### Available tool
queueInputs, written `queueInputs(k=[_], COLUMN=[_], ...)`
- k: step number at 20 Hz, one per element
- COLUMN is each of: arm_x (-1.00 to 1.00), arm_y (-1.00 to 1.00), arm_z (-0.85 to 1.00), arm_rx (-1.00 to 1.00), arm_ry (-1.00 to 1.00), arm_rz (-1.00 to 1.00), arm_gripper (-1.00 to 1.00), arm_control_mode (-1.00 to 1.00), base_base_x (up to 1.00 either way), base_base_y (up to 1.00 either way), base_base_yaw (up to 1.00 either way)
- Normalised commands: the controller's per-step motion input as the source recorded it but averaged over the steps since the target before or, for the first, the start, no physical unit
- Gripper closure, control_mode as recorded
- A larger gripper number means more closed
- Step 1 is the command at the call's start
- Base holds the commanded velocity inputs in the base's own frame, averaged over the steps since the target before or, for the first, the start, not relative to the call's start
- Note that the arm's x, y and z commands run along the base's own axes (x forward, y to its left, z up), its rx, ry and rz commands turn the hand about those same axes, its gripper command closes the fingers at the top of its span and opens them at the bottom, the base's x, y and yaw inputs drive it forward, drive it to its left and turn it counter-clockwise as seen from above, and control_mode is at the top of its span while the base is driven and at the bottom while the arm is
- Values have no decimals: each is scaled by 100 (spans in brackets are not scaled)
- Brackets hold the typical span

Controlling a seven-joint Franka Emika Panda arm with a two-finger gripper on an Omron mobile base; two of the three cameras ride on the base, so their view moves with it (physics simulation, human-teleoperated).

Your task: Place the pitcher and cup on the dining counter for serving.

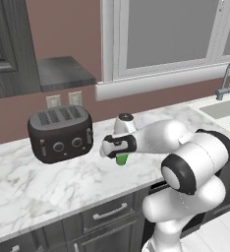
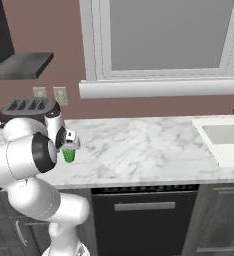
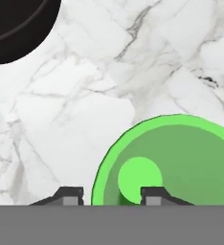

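The small bright green cup (image 1: 121,160) (image 2: 68,156) stands upright on a marble counter (image 1: 48,182) just right of a black toaster. My gripper (image 1: 120,153) (image 2: 69,148) points straight down onto it. In the hand view the cup (image 3: 181,158) is seen from above and my gripper (image 3: 111,196) straddles its near wall, one fingertip (image 3: 71,196) outside and the other inside the rim. The jaws are open, with a wide gap showing at the wall. The pitcher and the dining counter are out of view.
The black toaster (image 1: 60,133) (image 2: 29,106) sits close to the hand, against the wall with its outlets. A sink (image 1: 225,110) (image 2: 224,137) with a faucet (image 1: 225,78) lies at the counter's right end. A window sill runs above the counter.
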Motion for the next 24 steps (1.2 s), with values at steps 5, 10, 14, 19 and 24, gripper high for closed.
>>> queueInputs(k=[5,10,14,19,24], arm_x=[0,0,-14,-42,-56], arm_y=[0,-2,-2,0,-16], arm_z=[0,0,18,48,60], arm_rx=[0,0,0,0,0], arm_ry=[0,-1,-3,-2,0], arm_rz=[0,0,0,0,0], arm_gripper=[100,100,100,100,100], arm_control_mode=[-100,-100,-100,-100,-100], base_base_x=[0,0,0,0,0], base_base_y=[0,0,0,0,0], base_base_yaw=[0,0,0,0,0])
